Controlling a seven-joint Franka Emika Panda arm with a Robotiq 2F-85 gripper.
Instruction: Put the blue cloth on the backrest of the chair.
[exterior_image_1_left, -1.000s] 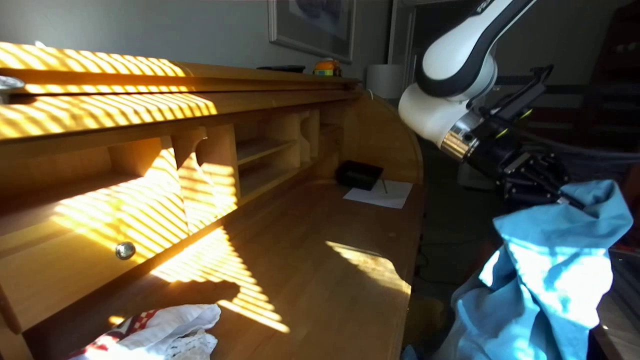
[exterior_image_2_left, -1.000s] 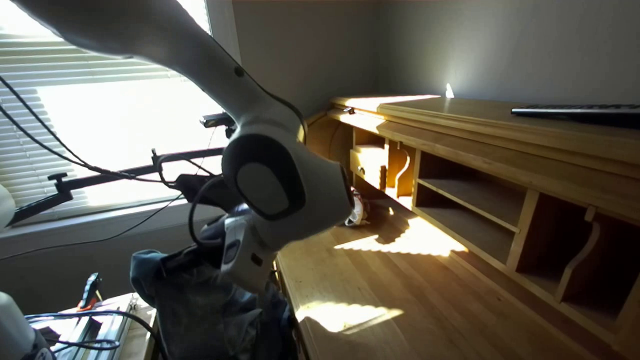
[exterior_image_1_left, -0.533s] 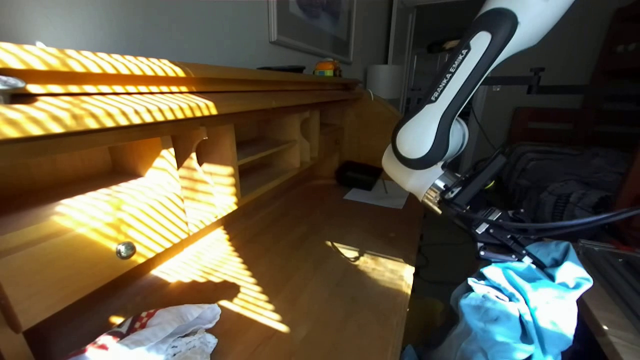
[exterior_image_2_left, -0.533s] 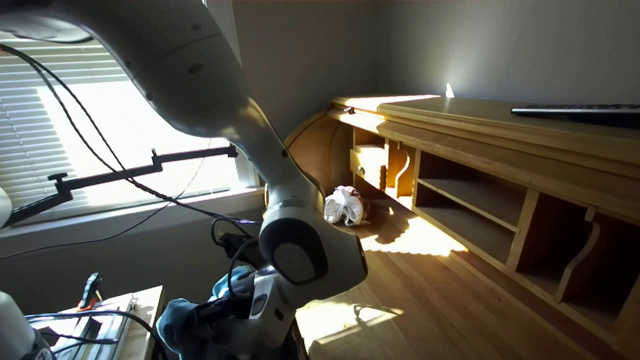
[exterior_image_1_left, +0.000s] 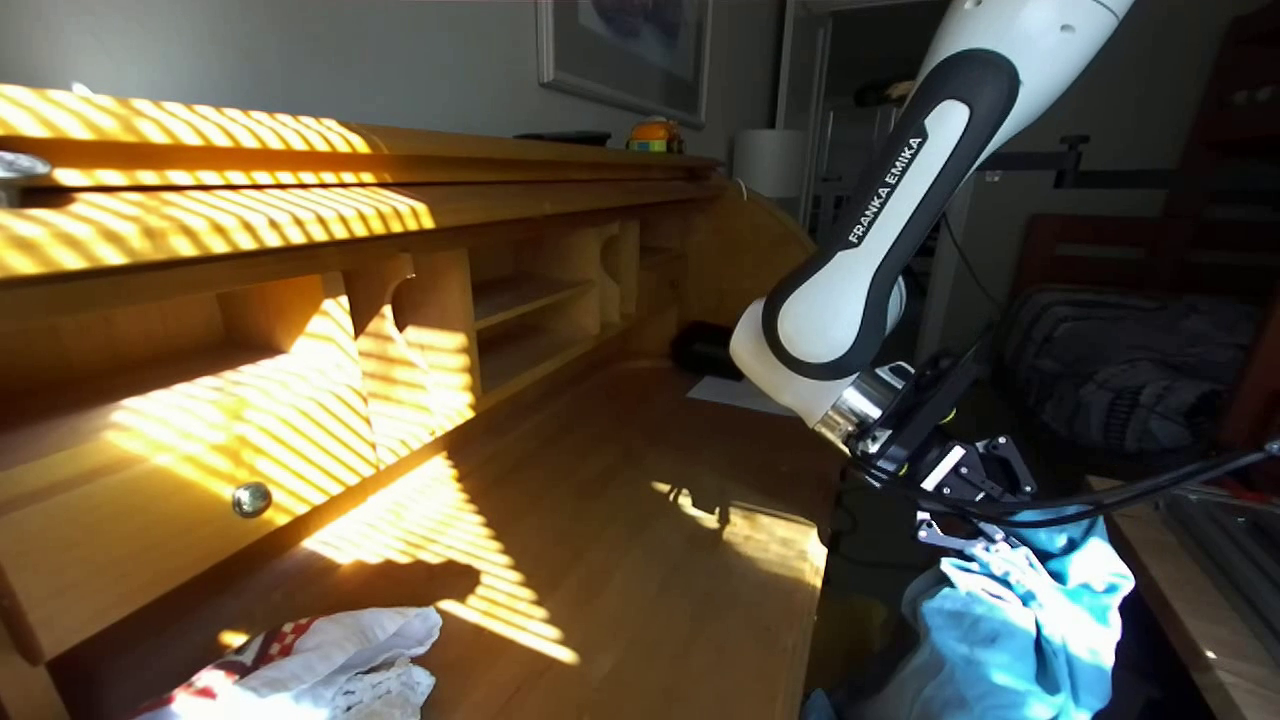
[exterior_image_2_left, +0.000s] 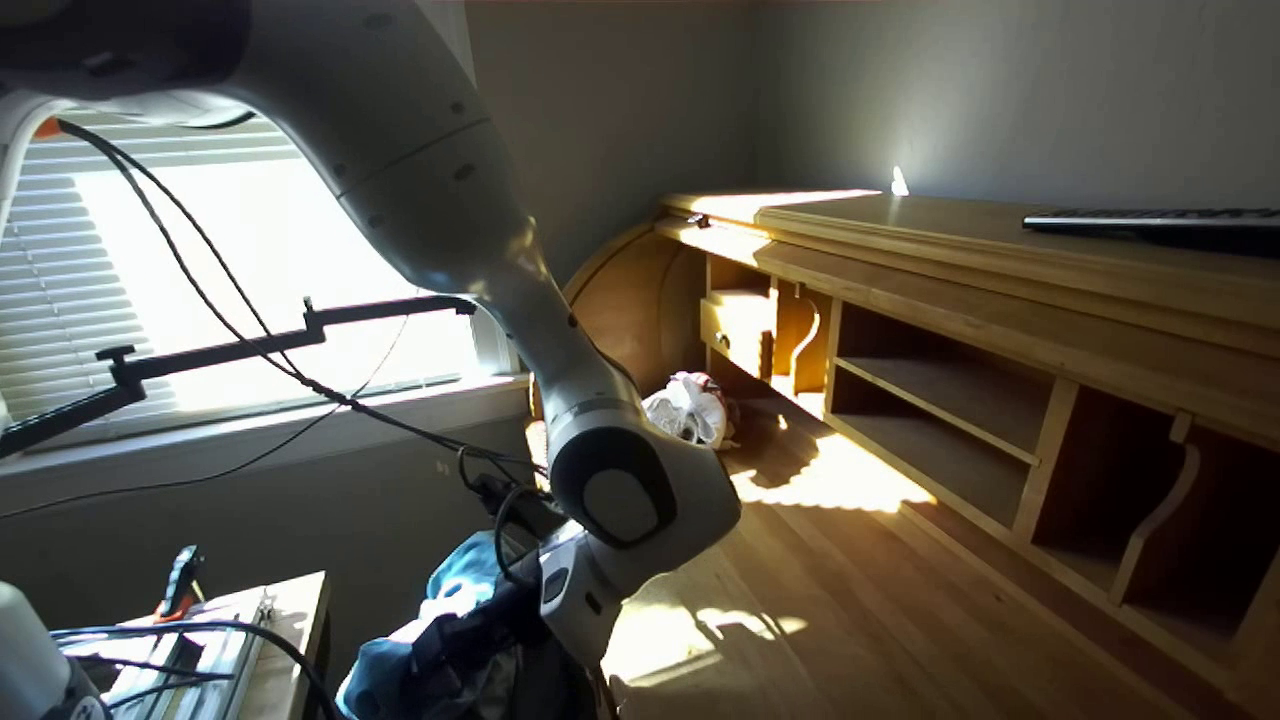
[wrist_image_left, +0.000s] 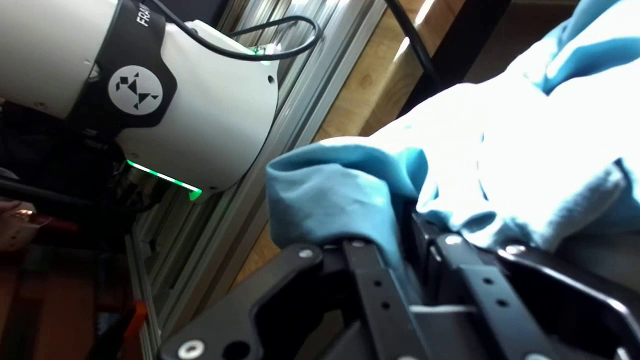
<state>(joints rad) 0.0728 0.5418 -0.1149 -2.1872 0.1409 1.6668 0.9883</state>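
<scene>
Robot arm (exterior_image_2_left: 470, 230) angled down, blue cloth (exterior_image_2_left: 376, 674) at its lower end, wooden desk (exterior_image_2_left: 880, 600), sunlit blinds (exterior_image_2_left: 60, 320)

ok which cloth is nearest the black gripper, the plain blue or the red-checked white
The plain blue cloth, which the black gripper has between its fingers; the red-checked white cloth lies apart on the wooden desk.

The light-blue cloth (exterior_image_1_left: 1020, 630) is plain and bunched, sunlight bleaching much of it almost white. In an exterior view it lies toward four o'clock, falling in loose folds past the bottom edge. In an exterior view the cloth (exterior_image_2_left: 465, 575) shows, partly covered, toward seven o'clock. In the wrist view it is pinched in the tool (wrist_image_left: 395, 245), spreading toward two o'clock, one fold curled at the tool's ten o'clock.
</scene>
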